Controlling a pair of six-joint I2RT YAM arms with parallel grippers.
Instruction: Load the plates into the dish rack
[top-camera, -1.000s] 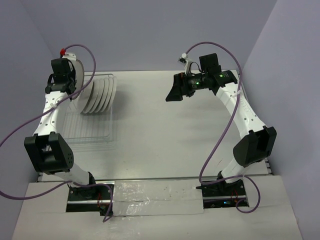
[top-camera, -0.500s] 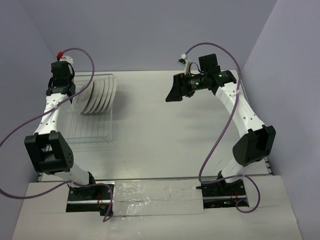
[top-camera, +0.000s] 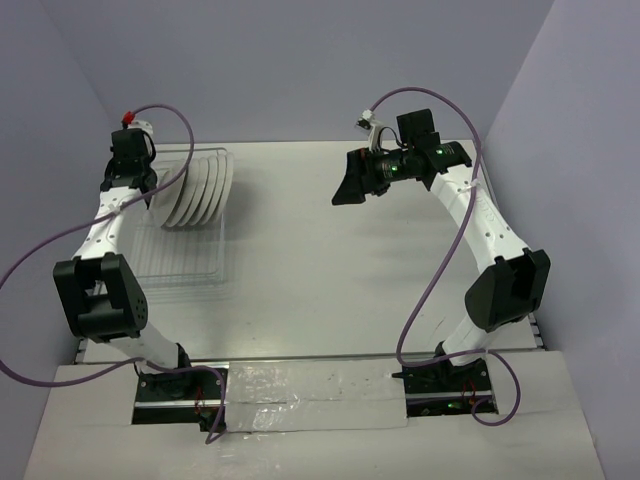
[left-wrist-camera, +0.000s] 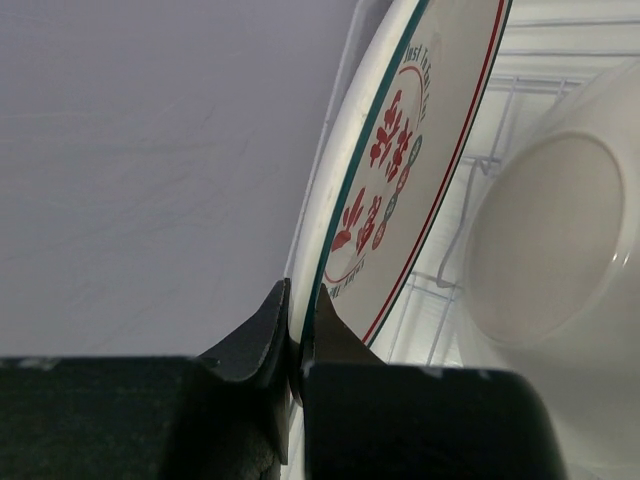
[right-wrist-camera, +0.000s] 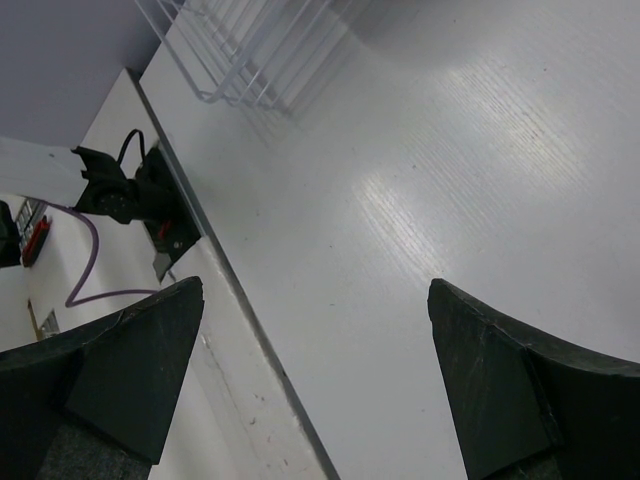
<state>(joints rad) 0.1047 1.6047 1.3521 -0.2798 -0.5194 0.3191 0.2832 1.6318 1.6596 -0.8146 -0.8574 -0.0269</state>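
Left gripper (left-wrist-camera: 297, 330) has its fingers pressed together on the rim of a plate with red characters (left-wrist-camera: 420, 150), pinching the edge between the two tips. That plate stands on edge, leaning a little, with green and red lines around its border. Just to its right is a plain white plate (left-wrist-camera: 545, 240), also on edge, and thin wires of the dish rack (left-wrist-camera: 500, 130) show between and behind them. Whether the pinched plate sits between the wires cannot be seen. From above, a row of plates (top-camera: 200, 185) leans together at the far end of the rack, at the table's (top-camera: 330, 260) left side. Right gripper (right-wrist-camera: 315, 290) hangs well apart over the bare table, fingers spread wide and holding nothing.
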